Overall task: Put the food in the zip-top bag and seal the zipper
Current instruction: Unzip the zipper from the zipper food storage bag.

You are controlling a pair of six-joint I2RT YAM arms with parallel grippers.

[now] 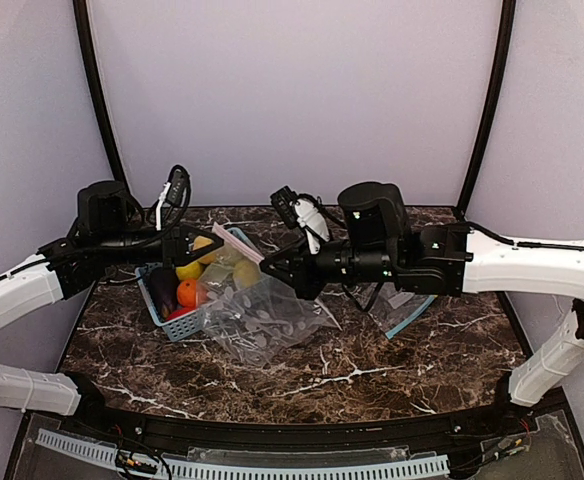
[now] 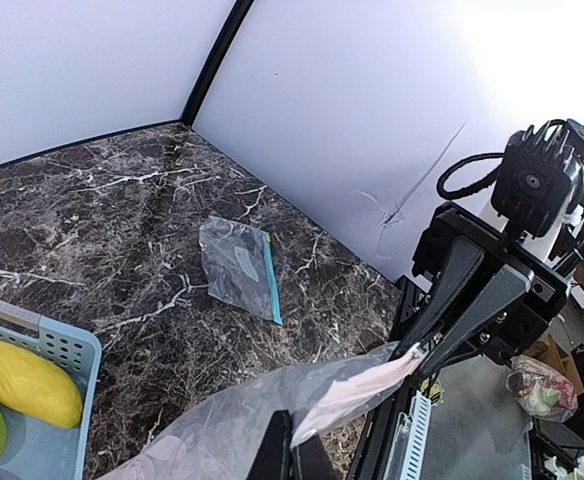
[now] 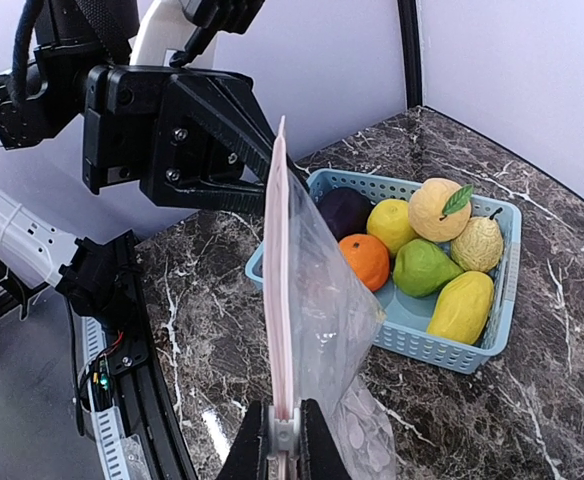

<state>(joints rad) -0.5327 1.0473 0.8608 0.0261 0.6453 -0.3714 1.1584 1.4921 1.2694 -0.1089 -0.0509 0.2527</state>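
Note:
A clear zip-top bag (image 1: pixel 262 318) with a pink zipper hangs stretched between my two grippers, its body resting on the table. It looks empty. My left gripper (image 1: pixel 212 247) is shut on one end of the zipper strip (image 2: pixel 357 390), its fingers at the bottom of the left wrist view (image 2: pixel 292 428). My right gripper (image 1: pixel 272 266) is shut on the other end, at the zipper's slider (image 3: pixel 284 412). The food lies in the light-blue basket (image 3: pixel 492 345) behind the bag: purple eggplant (image 3: pixel 344 210), orange (image 3: pixel 364 260), lemon (image 3: pixel 392 225), peach (image 3: pixel 440 208), green piece (image 3: pixel 422 268) and a long yellow piece (image 3: pixel 462 305).
A second clear bag with a blue zipper (image 2: pixel 240 265) lies flat on the marble table, under the right arm in the top view (image 1: pixel 409 310). The basket (image 1: pixel 172 322) stands at the left of the table. Purple walls and black corner posts enclose the back.

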